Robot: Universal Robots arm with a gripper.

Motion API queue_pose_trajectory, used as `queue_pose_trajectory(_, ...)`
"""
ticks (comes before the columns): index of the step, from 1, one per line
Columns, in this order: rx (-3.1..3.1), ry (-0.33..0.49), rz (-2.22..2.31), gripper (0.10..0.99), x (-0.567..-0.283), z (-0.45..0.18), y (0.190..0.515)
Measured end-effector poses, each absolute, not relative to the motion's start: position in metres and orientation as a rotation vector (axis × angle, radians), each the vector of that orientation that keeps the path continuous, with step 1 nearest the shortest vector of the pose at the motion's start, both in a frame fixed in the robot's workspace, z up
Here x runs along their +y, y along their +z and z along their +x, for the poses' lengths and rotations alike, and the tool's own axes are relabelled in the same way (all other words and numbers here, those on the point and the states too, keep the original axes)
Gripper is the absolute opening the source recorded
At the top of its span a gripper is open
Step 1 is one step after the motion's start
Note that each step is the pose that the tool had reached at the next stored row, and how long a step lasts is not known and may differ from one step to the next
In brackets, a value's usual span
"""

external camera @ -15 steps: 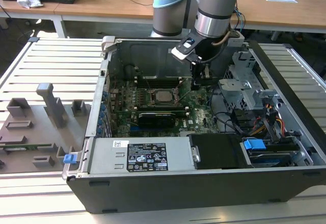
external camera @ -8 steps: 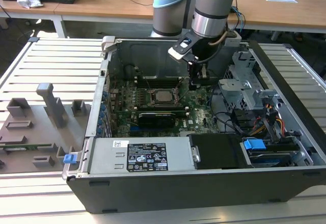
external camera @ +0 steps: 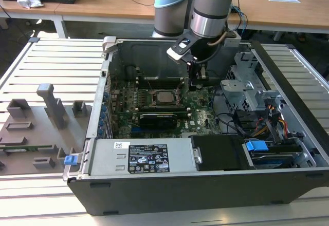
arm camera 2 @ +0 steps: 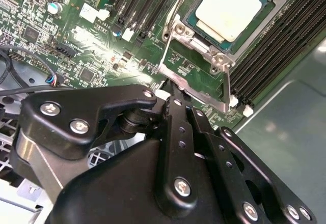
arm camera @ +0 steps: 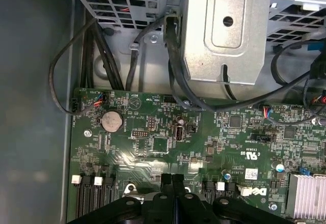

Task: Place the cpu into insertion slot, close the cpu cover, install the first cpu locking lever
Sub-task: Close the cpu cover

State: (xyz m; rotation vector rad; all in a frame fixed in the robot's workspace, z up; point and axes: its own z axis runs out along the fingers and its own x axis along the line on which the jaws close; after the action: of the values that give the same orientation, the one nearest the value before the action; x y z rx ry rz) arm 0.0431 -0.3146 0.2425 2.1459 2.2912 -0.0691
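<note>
The cpu [arm camera 2: 232, 7], a flat square chip with a silvery top, lies in the insertion slot [arm camera 2: 196, 89] on the green board; it also shows in the exterior view [external camera: 164, 97]. The cpu cover [arm camera 2: 198, 42], a thin metal frame, stands open beside the chip. A thin lever rod [arm camera 2: 178, 7] runs along the frame's side. My gripper [arm camera 2: 170, 89] is shut, its black fingertips together at the socket frame's corner. I cannot tell whether they pinch anything. In the exterior view my gripper [external camera: 194, 81] hangs just to the right of the socket. My fingertips [arm camera: 166, 178] show pressed together in the first wrist view.
Long black memory slots [arm camera 2: 275, 40] flank the socket. A black expansion card [external camera: 159, 119] and the power supply [external camera: 146, 156] lie nearer the case front. A metal drive cage [external camera: 247, 90] with cables [arm camera: 173, 56] stands to the exterior view's right. A grey fixture tray [external camera: 41, 128] sits outside, left.
</note>
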Motion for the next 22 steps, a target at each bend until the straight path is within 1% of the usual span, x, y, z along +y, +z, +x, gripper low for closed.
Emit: queue_pose_trajectory(22,2.291,-0.069,2.146,0.106,-0.315,0.03,0.242)
